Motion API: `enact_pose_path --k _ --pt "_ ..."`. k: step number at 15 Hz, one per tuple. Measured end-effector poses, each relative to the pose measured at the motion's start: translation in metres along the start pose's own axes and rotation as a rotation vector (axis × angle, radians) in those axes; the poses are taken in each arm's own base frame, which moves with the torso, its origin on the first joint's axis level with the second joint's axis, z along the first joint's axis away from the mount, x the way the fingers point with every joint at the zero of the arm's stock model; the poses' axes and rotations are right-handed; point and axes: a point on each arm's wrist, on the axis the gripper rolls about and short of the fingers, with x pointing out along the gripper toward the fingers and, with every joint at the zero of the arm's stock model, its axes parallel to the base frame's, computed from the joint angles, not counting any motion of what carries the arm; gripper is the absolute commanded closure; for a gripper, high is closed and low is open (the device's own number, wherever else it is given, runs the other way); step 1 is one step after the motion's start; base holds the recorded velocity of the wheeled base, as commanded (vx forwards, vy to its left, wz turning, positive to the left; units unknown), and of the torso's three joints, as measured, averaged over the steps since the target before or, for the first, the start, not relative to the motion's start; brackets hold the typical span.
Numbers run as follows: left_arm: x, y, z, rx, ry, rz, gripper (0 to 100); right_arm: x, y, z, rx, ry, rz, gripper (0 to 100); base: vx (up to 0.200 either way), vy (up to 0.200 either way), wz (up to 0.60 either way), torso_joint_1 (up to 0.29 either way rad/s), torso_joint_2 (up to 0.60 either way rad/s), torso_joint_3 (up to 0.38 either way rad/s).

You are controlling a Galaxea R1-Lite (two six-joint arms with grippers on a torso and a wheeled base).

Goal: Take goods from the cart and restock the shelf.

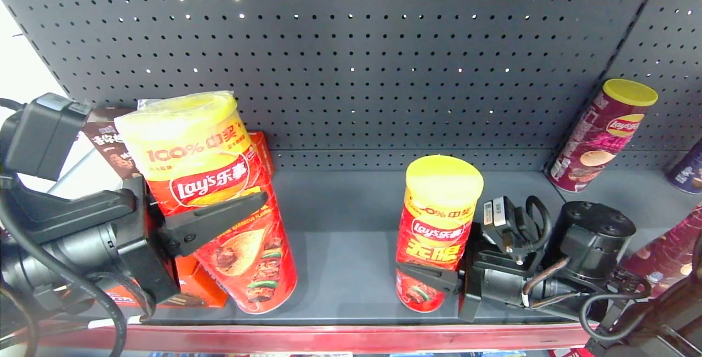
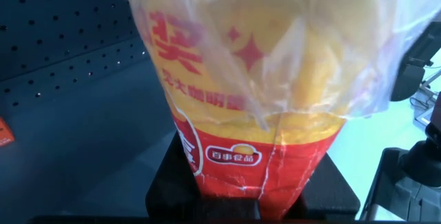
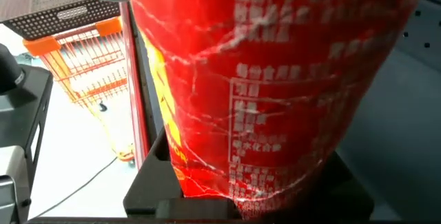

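Dark grey pegboard back panel [image 1: 351, 61], pale floor [image 3: 72, 148]

left red can [image 1: 219, 203]: yellow lid, tilted, shelf [image 1: 340, 269] front | right red can [image 1: 436, 231]: upright, mid-shelf

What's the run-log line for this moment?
left gripper: shut on left red can, tilted | right gripper: opening around right red can, upright at shelf front | purple can: leaning against back panel

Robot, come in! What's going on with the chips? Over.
Left gripper shut on the tilted can, right gripper opening around the upright can, mid shelf. Orange box close behind the tilted can. Over.
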Motion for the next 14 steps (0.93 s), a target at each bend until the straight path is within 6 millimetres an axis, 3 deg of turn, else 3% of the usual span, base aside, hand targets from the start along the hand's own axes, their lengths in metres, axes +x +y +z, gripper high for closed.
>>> enact_pose_path --k 1,7,14 --pt "0.000 0.000 0.000 0.000 0.000 0.000 100 0.000 0.000 -0.001 0.000 0.003 0.001 0 0.000 0.000 0.00 0.000 0.00 0.000" --pt "-0.002 0.003 0.000 0.003 -0.003 0.019 100 -0.011 0.001 -0.001 -0.001 0.005 -0.024 0 0.000 0.000 0.00 0.000 0.00 0.000" --pt "-0.002 0.003 0.001 0.005 -0.004 0.015 100 -0.065 0.032 0.036 -0.037 -0.040 -0.060 0 0.000 0.000 0.00 0.000 0.00 0.000"
